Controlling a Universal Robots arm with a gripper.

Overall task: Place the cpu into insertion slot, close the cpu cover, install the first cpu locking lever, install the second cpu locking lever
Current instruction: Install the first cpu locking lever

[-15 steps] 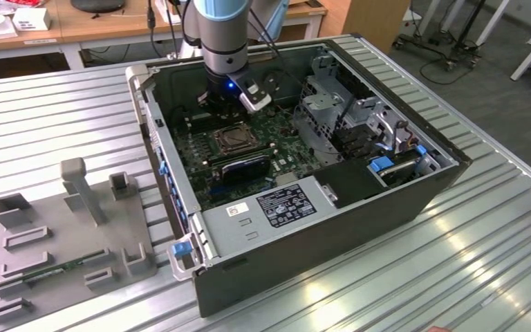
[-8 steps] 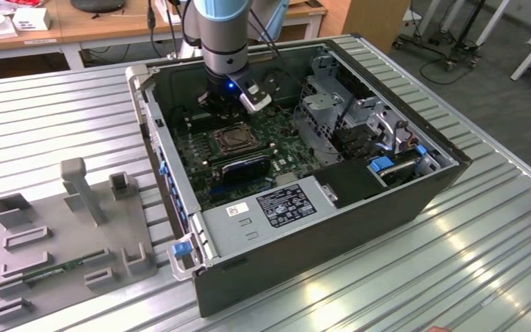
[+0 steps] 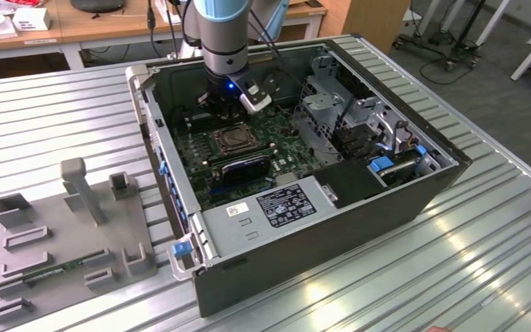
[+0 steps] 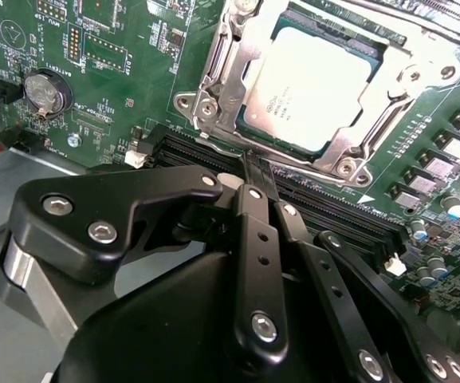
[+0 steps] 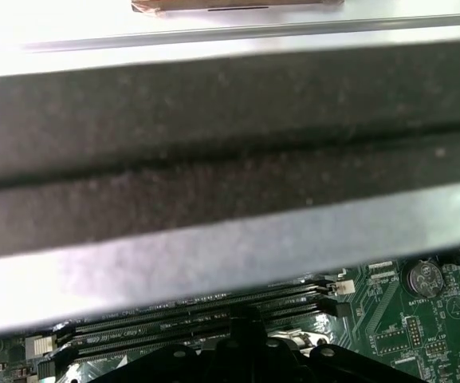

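One cpu [image 4: 313,80] is seen seated in the insertion slot [image 4: 349,32], the cpu cover [image 4: 355,140] laid flat around it, while the gripper [image 4: 257,174], fingers drawn together on nothing, is held near the socket, over the motherboard's [image 4: 134,72] black memory slots [image 4: 333,214].

- My gripper [image 4: 255,171] hangs over the memory slots [image 4: 333,211]
- Just past its tips I see the cpu [image 4: 309,84] lying in the insertion slot [image 4: 206,108]
- The cpu cover [image 4: 228,56] lies flat around the cpu
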